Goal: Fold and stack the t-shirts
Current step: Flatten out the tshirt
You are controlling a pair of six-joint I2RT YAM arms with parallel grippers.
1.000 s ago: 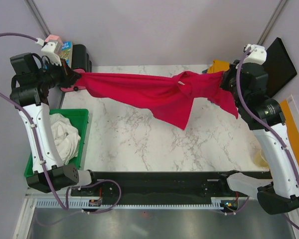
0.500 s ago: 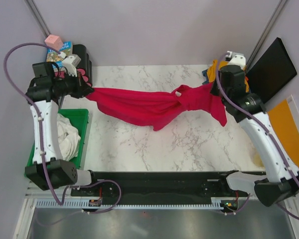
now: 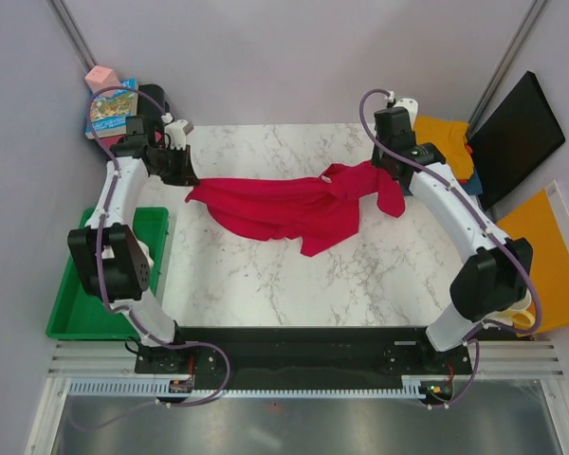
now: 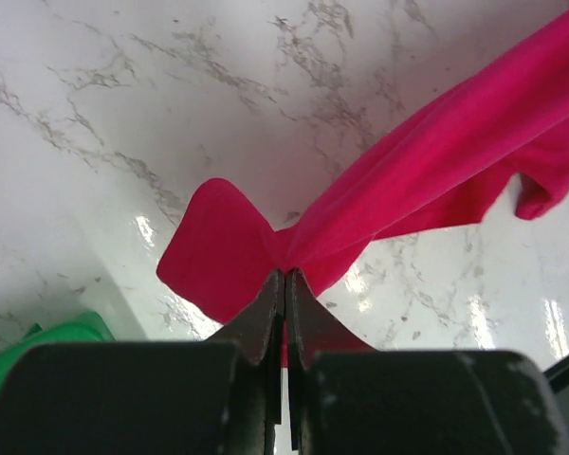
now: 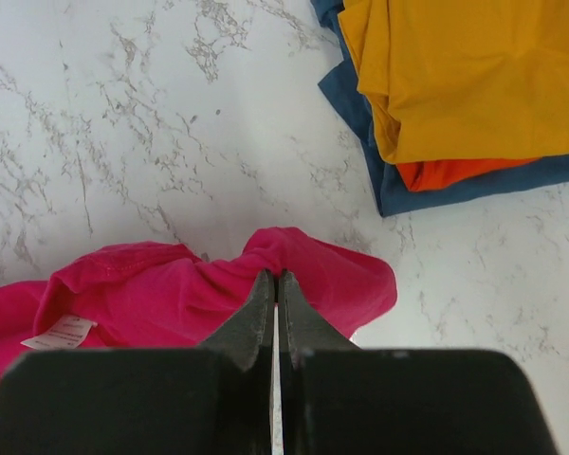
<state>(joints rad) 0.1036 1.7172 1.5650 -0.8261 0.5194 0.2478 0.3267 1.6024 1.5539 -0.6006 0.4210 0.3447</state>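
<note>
A crimson-red t-shirt (image 3: 284,201) hangs slack between my two grippers over the far part of the marble table. My left gripper (image 3: 188,177) is shut on its left corner, seen in the left wrist view (image 4: 286,275) with the cloth (image 4: 427,171) running up and right. My right gripper (image 3: 387,163) is shut on its right end; in the right wrist view (image 5: 276,277) the red cloth (image 5: 152,294) bunches below the fingertips, a white label showing. A folded stack, yellow-orange t-shirt (image 5: 465,76) on orange (image 5: 455,172) on blue (image 5: 474,187), lies at the far right (image 3: 446,142).
A green bin (image 3: 71,294) stands off the table's left edge. A pink block and books (image 3: 109,104) sit at the far left corner beside a black case. A black panel (image 3: 517,133) and a flat orange board (image 3: 545,256) stand to the right.
Both grippers have moved inward and toward the table's far middle, bringing the red shirt down so it sags and bunches on the marble. The white cloth in the green bin now barely shows.
</note>
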